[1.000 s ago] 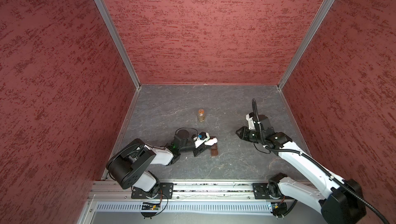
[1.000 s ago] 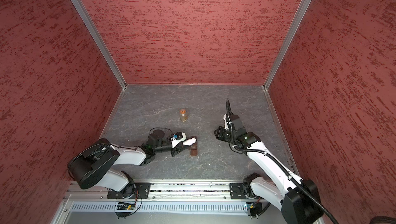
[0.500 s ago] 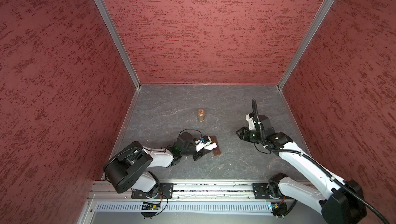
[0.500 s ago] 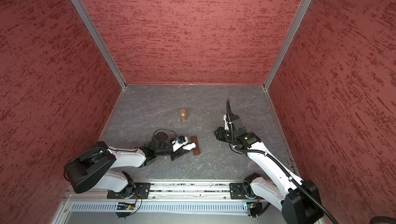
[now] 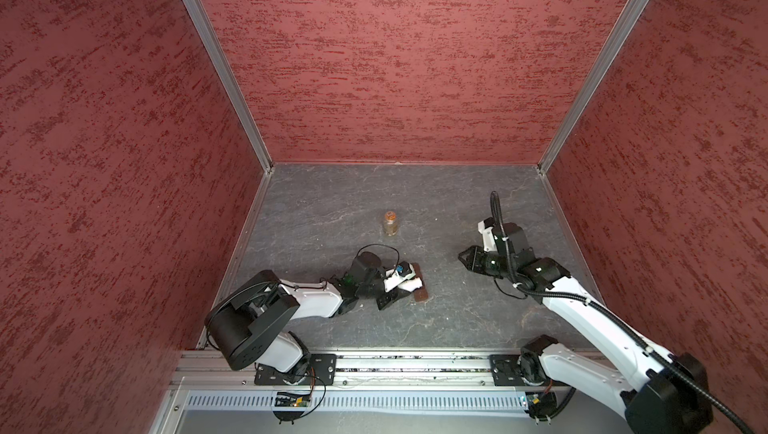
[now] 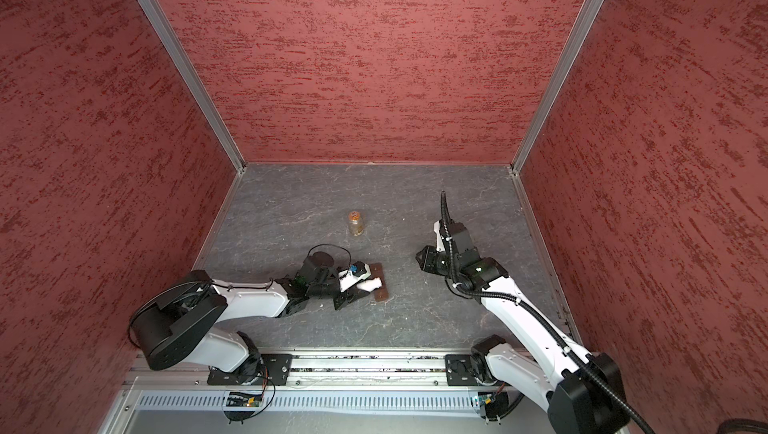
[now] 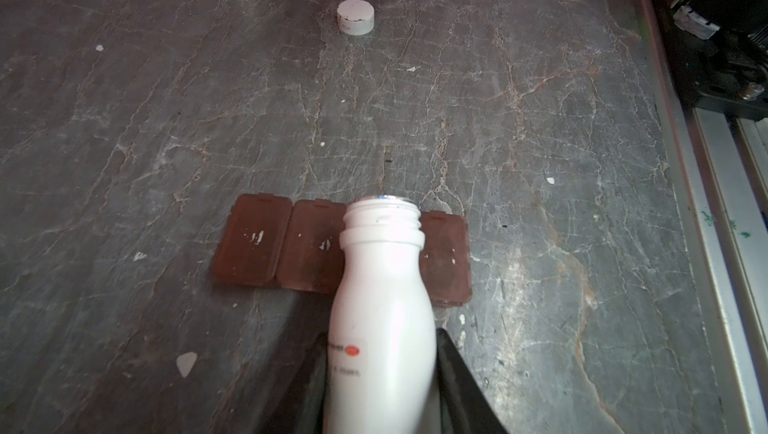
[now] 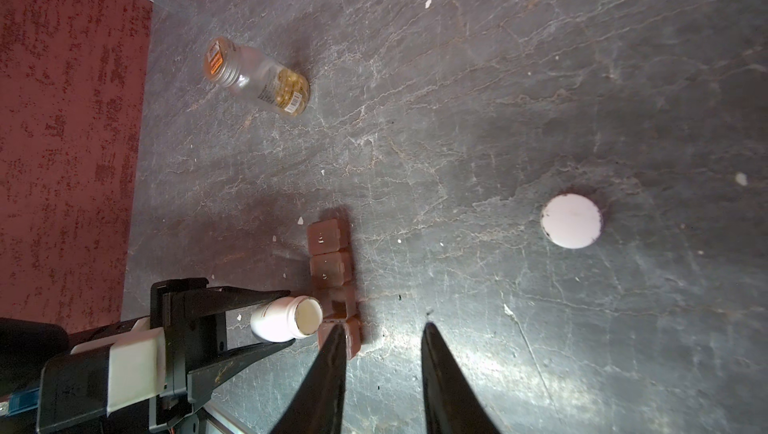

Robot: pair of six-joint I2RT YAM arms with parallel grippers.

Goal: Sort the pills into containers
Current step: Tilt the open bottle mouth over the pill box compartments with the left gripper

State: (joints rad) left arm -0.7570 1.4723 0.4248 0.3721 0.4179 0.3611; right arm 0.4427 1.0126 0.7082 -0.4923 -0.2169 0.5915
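Between the black fingers (image 7: 455,363) of the left gripper (image 7: 382,340), a white, uncapped plastic bottle (image 7: 382,286) is pinched by its body, the fingers spread only to the bottle's width. The bottle is tilted mouth downward. Its mouth is just past the fingertips and over the long, flat brown plastic box of square cells (image 7: 253,245), presumably so that pills can be shaken into one cell. Tiny whitish flecks are seen on the grey stone-patterned tabletop (image 7: 166,120) beyond the fingertips, and as specks on the cells. The cell lids not hidden by the bottle are shut. A round white cap (image 8: 571,221) is set aside beyond the right gripper (image 8: 383,328). The right gripper's fingers (image 8: 324,373) are parted with nothing between them, and it is held clear of the box in both top views, probably in reserve. A clear bottle of yellow capsules (image 8: 257,76) stands farther off.
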